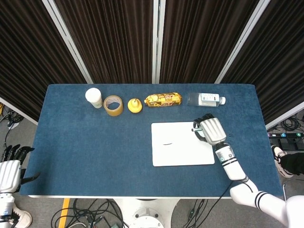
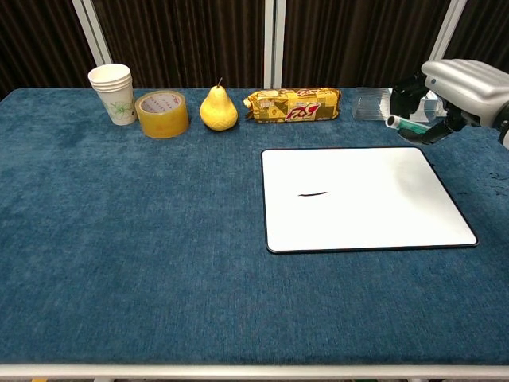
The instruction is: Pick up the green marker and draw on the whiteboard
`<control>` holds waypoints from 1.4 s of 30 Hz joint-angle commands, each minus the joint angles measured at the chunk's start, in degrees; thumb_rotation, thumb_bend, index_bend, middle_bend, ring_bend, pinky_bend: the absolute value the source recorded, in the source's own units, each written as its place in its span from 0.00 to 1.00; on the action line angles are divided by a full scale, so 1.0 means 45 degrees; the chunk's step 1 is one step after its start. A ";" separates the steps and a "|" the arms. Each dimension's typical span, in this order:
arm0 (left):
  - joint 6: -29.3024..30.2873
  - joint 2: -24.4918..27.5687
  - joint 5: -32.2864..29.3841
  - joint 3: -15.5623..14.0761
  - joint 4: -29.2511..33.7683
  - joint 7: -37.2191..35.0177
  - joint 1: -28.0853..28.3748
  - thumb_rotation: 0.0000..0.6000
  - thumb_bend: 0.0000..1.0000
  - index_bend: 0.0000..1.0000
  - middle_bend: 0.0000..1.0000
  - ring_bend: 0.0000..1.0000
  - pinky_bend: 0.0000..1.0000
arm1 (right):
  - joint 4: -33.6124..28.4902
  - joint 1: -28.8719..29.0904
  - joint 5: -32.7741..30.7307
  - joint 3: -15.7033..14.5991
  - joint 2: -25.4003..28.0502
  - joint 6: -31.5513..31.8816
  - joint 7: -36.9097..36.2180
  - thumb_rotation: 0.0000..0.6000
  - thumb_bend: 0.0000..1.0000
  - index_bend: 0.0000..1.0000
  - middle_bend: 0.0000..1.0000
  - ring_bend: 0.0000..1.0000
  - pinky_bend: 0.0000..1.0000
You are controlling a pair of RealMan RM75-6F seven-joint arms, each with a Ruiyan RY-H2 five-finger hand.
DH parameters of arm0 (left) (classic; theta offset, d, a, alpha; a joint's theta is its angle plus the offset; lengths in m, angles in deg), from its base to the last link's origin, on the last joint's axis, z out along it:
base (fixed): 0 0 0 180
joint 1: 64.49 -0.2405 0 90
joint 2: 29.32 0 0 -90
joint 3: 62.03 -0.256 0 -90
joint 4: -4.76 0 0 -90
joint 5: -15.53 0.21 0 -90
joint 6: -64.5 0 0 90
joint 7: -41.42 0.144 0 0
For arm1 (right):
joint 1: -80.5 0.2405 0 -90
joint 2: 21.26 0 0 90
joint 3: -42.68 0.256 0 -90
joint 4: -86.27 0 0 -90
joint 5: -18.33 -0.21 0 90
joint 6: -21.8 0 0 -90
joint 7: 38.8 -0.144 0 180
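i find my right hand [image 2: 455, 89] raised above the far right corner of the flat white rectangular whiteboard [image 2: 362, 199], fingers curled around the green marker with the white end [image 2: 407, 123], which lies roughly level in the grip and clear of the board. the board lies on the blue cloth-covered table [image 2: 143, 239] and carries one short dark stroke [image 2: 312, 192] left of centre. my left hand [image 1: 10, 167] hangs off the table's near left edge, fingers spread, holding nothing.

no legible text, snack packet [image 2: 293, 104] lettering too small
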 commanded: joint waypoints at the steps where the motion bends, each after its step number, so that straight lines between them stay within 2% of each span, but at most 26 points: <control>1: -0.0152 0.0011 -0.0093 -0.0039 0.0051 0.0025 0.0005 1.00 0.00 0.25 0.21 0.09 0.07 | 0.1566 0.0281 -0.0013 -0.0668 0.0078 -0.0745 0.2826 1.00 0.46 0.77 0.60 0.38 0.26; 9: -0.0322 0.0082 -0.0112 -0.0054 0.0218 0.0093 0.0088 1.00 0.00 0.25 0.21 0.09 0.07 | 0.3011 0.0745 0.0330 -0.1002 -0.1476 -0.1006 0.3131 1.00 0.46 0.75 0.58 0.35 0.24; 15: -0.0296 0.0067 -0.0160 -0.0103 0.0196 -0.0005 0.0008 1.00 0.00 0.25 0.21 0.09 0.07 | 0.3979 0.0901 0.0438 -0.1211 -0.2564 -0.1244 0.2727 1.00 0.46 0.74 0.57 0.33 0.24; 18: -0.0311 0.0056 -0.0195 -0.0123 0.0160 -0.0046 -0.0022 1.00 0.00 0.25 0.21 0.09 0.07 | 0.4189 0.0906 0.0413 -0.1313 -0.2796 -0.1469 0.2705 1.00 0.46 0.67 0.53 0.30 0.22; 22: -0.0244 0.0026 -0.0122 -0.0115 0.0111 -0.0109 -0.0025 1.00 0.00 0.25 0.21 0.09 0.07 | 0.4045 0.0858 0.0278 -0.1363 -0.2869 -0.1727 0.2910 1.00 0.46 0.52 0.46 0.25 0.20; 24: -0.0195 0.0024 -0.0063 -0.0117 0.0099 -0.0131 -0.0027 1.00 0.00 0.25 0.21 0.09 0.07 | 0.3739 0.0789 0.0220 -0.1334 -0.2749 -0.1652 0.2996 1.00 0.46 0.39 0.39 0.20 0.16; 26: -0.0145 0.0039 -0.0024 -0.0124 0.0098 -0.0149 -0.0043 1.00 0.00 0.25 0.21 0.09 0.07 | 0.3145 0.0663 0.0185 -0.1314 -0.2422 -0.1465 0.3059 1.00 0.46 0.30 0.34 0.16 0.14; 30: -0.0094 0.0062 0.0030 -0.0106 0.0131 -0.0161 -0.0034 1.00 0.00 0.25 0.21 0.09 0.07 | 0.1371 0.0246 0.0076 -0.1242 -0.1263 -0.0862 0.3225 1.00 0.46 0.21 0.30 0.13 0.11; 37: -0.0016 0.0172 0.0323 -0.0072 0.0424 0.0130 0.0118 1.00 0.00 0.25 0.21 0.09 0.07 | -0.3354 -0.1355 -0.0160 -0.0870 0.2256 0.1730 0.3327 1.00 0.46 0.15 0.26 0.10 0.09; 42: 0.0055 0.0234 0.0396 -0.0048 0.0613 0.0255 0.0154 1.00 0.00 0.25 0.21 0.09 0.07 | -0.5819 -0.2918 0.0034 -0.1163 0.4632 0.3633 0.2514 1.00 0.46 0.17 0.26 0.12 0.09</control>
